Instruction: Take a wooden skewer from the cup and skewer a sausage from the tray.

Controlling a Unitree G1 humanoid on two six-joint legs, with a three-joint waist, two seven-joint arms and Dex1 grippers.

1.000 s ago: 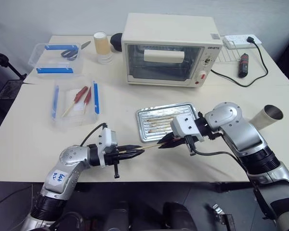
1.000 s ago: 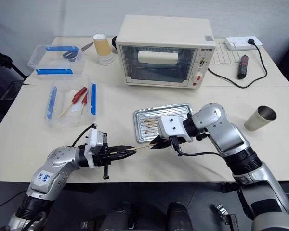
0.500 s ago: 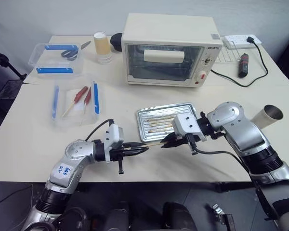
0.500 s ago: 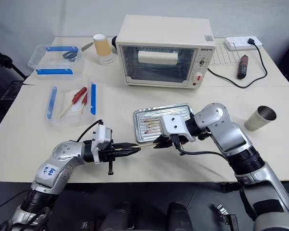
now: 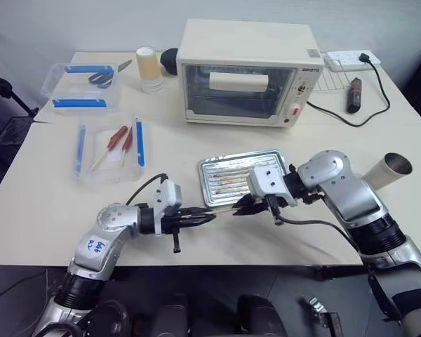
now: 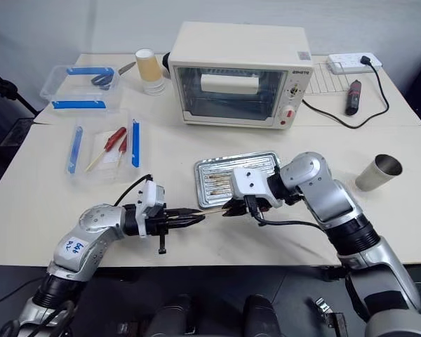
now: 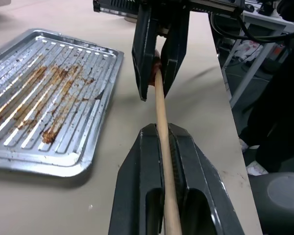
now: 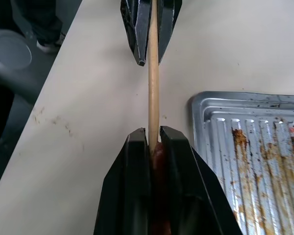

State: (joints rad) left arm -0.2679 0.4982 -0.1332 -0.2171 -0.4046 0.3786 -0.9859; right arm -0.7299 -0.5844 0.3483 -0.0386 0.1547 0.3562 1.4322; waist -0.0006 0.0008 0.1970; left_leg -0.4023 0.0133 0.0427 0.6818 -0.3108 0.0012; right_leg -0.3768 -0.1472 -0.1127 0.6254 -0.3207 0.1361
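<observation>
Left pincer (image 5: 209, 218) clamped, right pincer (image 5: 240, 208) gripping, tips facing

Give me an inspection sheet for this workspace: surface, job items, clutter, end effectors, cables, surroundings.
Surface: pale table, a few faint marks near its front edge.
Job's things: wooden skewer spans between both end effectors; sausage sits on its tip; tray has no sausage on it and is grease-streaked; cup stands at the table's right.
Clutter: toaster oven, paper cups, two clear boxes, one with two small skewered sausages.
End effectors: left end effector shut on the skewer; right end effector around the sausage.
Cables: oven cord to power strip.
Surroundings: grey wall, dark floor.
</observation>
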